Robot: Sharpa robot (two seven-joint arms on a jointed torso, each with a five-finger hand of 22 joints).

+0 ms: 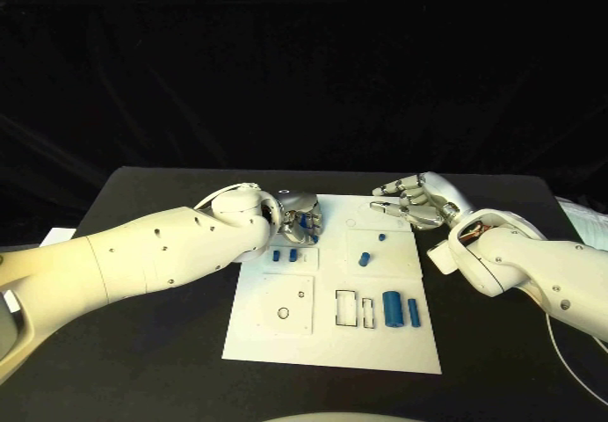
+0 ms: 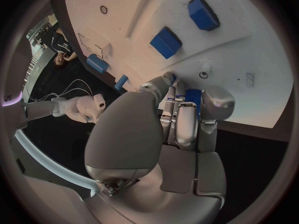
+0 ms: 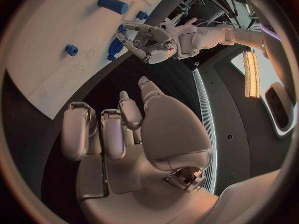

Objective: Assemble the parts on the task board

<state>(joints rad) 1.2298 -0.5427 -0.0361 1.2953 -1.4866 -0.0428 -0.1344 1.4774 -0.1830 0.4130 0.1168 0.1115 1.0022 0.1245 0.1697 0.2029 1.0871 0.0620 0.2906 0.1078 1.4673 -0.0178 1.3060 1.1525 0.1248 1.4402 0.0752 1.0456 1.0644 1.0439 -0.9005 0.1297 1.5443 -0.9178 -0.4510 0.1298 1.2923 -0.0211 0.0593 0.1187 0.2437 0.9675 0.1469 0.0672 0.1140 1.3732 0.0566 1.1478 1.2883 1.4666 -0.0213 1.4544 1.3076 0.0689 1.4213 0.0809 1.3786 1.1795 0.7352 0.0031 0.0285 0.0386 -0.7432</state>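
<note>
The white task board (image 1: 332, 338) lies in the middle of the black table. My left hand (image 1: 298, 220) is over the board's far left part and pinches a blue part (image 2: 193, 95) above the board; the same blue part (image 3: 114, 47) shows at its fingertips in the right wrist view. Two short blue parts (image 1: 285, 256) stand just near of that hand. A small blue peg (image 1: 381, 236) and a blue piece (image 1: 365, 258) sit mid-board. Two long blue cylinders (image 1: 401, 310) lie at the near right. My right hand (image 1: 412, 202) hovers by the board's far right corner, fingers curled in, holding nothing.
Empty outlined slots (image 1: 289, 303) mark the board's near left section, and a slim blue bar (image 1: 369, 308) lies beside the thick blue cylinder. White objects (image 1: 585, 221) lie at the table's right edge. A white sheet (image 1: 54, 237) lies off the left edge.
</note>
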